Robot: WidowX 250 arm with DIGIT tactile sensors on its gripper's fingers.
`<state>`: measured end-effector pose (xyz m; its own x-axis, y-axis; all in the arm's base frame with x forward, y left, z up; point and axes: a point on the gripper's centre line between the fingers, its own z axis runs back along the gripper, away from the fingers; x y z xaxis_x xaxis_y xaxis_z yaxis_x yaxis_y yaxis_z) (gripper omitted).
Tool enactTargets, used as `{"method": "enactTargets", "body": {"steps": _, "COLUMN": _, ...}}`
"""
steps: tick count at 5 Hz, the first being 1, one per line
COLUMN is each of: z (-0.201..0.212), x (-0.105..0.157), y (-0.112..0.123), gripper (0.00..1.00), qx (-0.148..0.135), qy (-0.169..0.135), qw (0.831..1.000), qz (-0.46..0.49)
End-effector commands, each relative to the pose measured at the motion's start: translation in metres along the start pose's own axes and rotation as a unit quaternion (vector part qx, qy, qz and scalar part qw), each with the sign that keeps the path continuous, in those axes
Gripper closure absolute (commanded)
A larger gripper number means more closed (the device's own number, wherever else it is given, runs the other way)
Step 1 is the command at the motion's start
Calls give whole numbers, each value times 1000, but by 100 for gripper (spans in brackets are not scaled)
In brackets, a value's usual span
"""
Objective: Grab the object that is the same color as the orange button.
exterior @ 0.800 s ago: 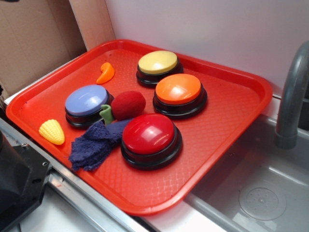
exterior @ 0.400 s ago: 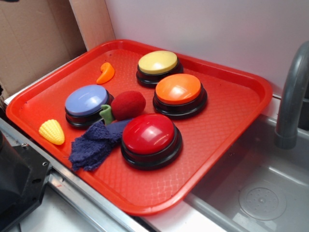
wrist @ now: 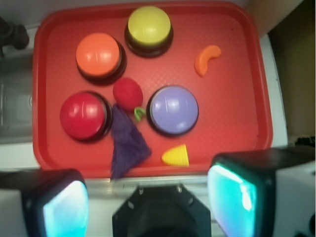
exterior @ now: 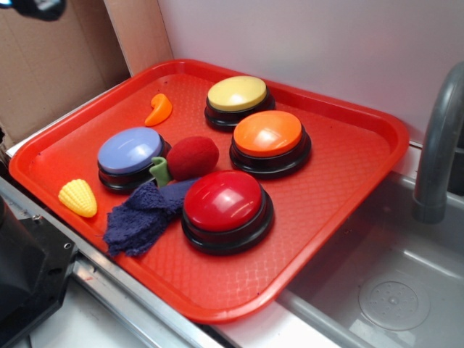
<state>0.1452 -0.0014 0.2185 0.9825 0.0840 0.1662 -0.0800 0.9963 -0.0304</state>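
The object, a small glossy orange curved toy (exterior: 159, 109) (wrist: 206, 59), lies on the red tray (exterior: 348, 167) (wrist: 232, 123) near its far left corner. The orange button (exterior: 267, 134) (wrist: 98, 54) stands on its black base between the yellow button and the red button. My gripper (wrist: 150, 202) hangs high above the tray's near edge, open, with nothing between its fingers (wrist: 237, 197). In the exterior view only a dark bit of the gripper (exterior: 35, 6) shows at the top left corner, far from the object.
Also on the tray are a yellow button (exterior: 237, 94), a red button (exterior: 225, 203), a lavender button (exterior: 130, 151), a red fuzzy ball (exterior: 192, 156), a purple cloth (exterior: 141, 214) and a yellow corn toy (exterior: 77, 197). A sink (exterior: 391, 290) with a grey faucet (exterior: 438, 145) lies to the right.
A little more of the gripper has come into the exterior view at the top left corner. Nothing on the tray has moved.
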Motion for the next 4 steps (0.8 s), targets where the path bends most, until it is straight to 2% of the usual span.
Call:
{"method": "enactTargets", "body": {"steps": 1, "z": -34, "x": 31, "y": 21, "gripper": 0, "qx": 21, "qy": 0, "qw": 999, "qz": 41}}
{"method": "enactTargets", "body": {"steps": 4, "z": -89, "x": 71, "y": 64, "gripper": 0, "qx": 21, "qy": -32, "qw": 996, "qz": 84}}
